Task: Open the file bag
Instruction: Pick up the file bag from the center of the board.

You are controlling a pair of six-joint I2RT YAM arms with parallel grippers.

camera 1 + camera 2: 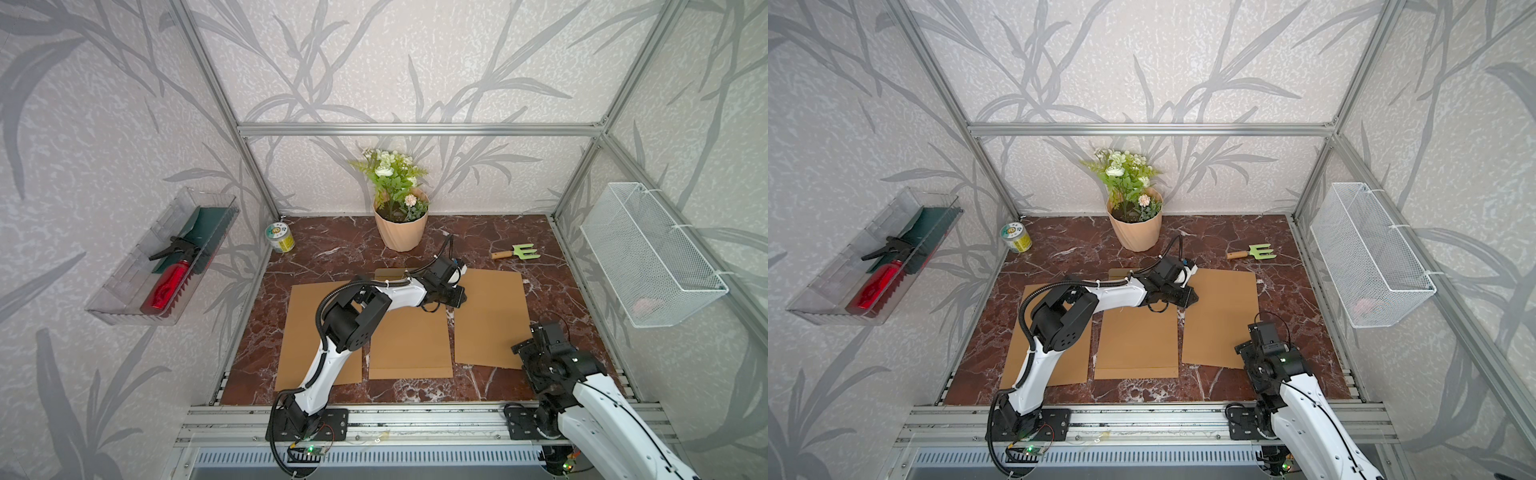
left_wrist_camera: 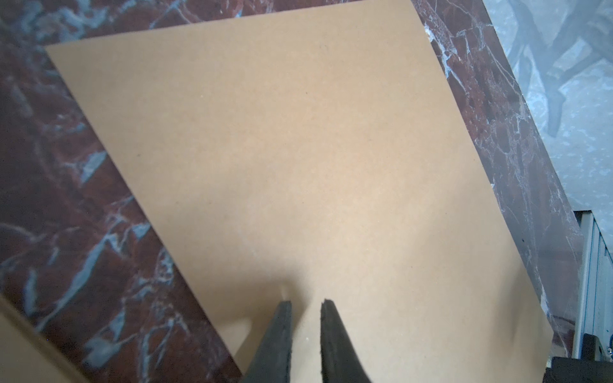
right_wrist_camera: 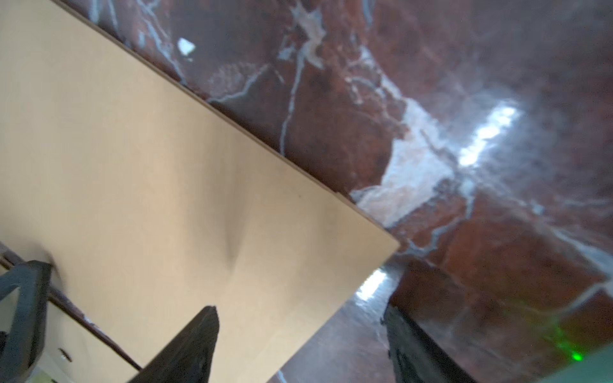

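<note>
Rightmost file bag [image 1: 490,320] lies flat on marble surface [image 1: 332,249]. Left tool [image 2: 306,301] is over its far left part, tips nearly closed, narrow gap, empty. Right tool [image 3: 298,313] is wide open, straddling its near right corner.

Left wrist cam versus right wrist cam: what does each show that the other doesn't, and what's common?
Left wrist only: the narrow gap between the left gripper's black fingers, over the flat brown paper file bag, and the grey patterned wall. Right wrist only: the right gripper, fingers wide apart near the bag's corner, and a shallow dent in the paper. Both: that bag lying on the red marble table, nothing gripped.
</note>
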